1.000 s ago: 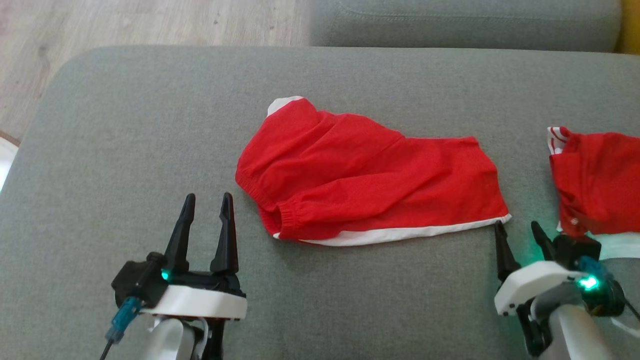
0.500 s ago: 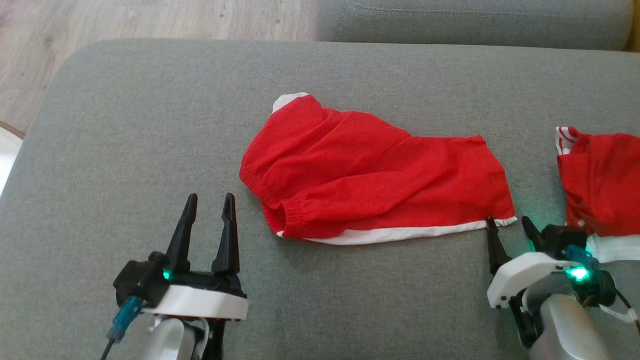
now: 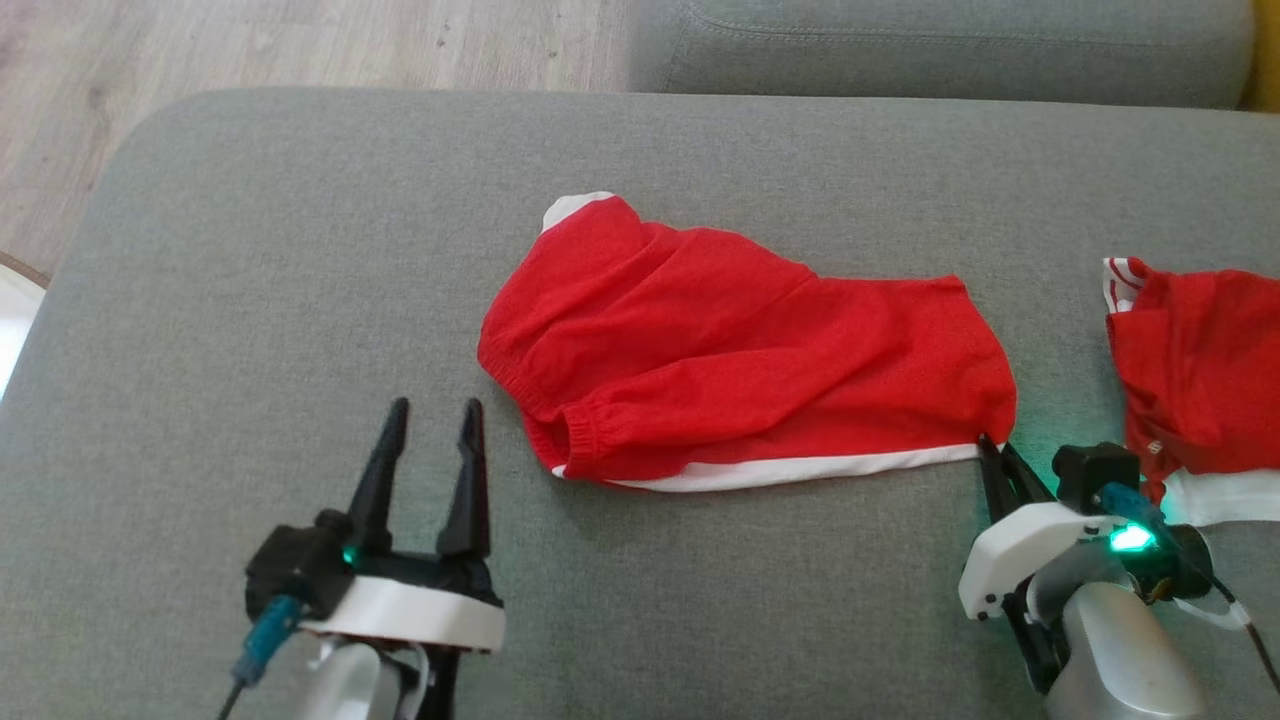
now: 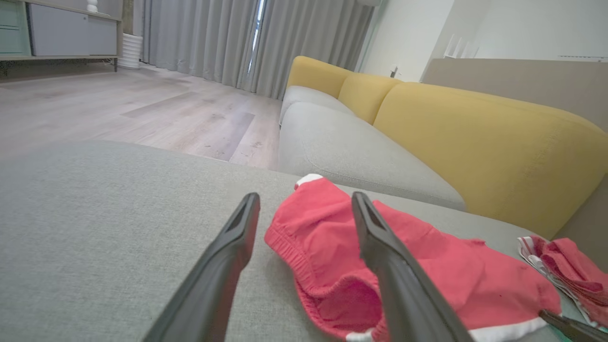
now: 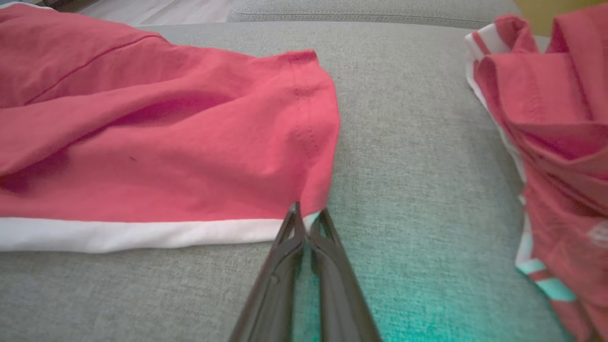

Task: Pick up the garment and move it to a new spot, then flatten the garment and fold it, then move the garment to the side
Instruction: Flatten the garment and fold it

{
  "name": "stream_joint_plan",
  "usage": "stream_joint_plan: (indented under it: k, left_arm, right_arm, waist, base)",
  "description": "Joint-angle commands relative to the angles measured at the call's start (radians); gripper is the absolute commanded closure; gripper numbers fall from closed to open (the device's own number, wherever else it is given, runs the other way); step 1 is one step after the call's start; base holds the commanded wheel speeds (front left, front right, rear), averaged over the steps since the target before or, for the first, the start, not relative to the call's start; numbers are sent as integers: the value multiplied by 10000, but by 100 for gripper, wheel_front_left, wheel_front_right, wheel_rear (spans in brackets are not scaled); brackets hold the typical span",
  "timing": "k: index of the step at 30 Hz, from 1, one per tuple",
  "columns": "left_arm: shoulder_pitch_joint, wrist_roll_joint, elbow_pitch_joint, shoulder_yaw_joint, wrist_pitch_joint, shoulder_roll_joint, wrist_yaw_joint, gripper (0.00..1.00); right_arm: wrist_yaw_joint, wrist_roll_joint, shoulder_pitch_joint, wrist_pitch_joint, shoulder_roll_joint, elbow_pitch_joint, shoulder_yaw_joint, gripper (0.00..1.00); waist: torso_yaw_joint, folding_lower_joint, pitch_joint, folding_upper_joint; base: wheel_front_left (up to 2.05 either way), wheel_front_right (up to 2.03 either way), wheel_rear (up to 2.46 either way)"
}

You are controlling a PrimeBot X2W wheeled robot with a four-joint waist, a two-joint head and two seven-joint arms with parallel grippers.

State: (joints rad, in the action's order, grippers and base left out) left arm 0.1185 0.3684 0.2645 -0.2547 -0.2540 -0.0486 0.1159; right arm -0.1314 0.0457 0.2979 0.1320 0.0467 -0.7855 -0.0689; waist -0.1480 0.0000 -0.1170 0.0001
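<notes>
Crumpled red fabric garment point(image 3: 740, 350), white-hemmed, lies mid grey upholstered cushion point(image 3: 300, 250). The right pincer point(image 3: 985, 447) pinches its near hem corner; the left pincer point(image 3: 432, 415), spread, stands near the waistband point(image 3: 575, 430), best gripped before lifting.

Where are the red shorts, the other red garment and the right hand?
Red fabric shorts with white hem point(image 3: 740, 340): head view, cloth's middle.
Crumpled red garment point(image 3: 1200, 365): head view, its middle.
Right hand point(image 3: 992, 447): head view, fingertips.
</notes>
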Motion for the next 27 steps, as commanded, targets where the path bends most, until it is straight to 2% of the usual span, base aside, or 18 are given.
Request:
stream_joint_plan:
  k: [1, 5, 12, 19, 27]
  left_arm:
    - [343, -74, -207, 208, -78, -16, 62, 0]
    - [360, 5, 251, -548, 22, -183, 123, 0]
    - [912, -548, 1203, -2039, 525, -1039, 144, 0]
    - [1772, -1214, 2155, -2718, 677, -1438, 145, 0]
    - [2575, -1454, 3032, -3450, 619, -1600, 146, 0]
  right_arm:
    - [7, 55, 205, 53, 35, 138, 193, 100]
    - [7, -150, 208, 21, 35, 157, 178, 100]
    - [7, -447, 342, -82, 35, 308, 326, 100]
    - [7, -583, 517, -188, 35, 494, 453, 100]
    - [7, -632, 610, -301, 35, 674, 538, 100]
  waist:
    - [9, 0, 5, -1]
    - [69, 0, -3, -1]
    - [231, 0, -147, -1]
    - [351, 0, -373, -1]
    - [433, 0, -581, -1]
  base:
    - [0, 0, 0]
    - [0, 0, 0]
    - [0, 0, 0]
    - [0, 0, 0]
    - [0, 0, 0]
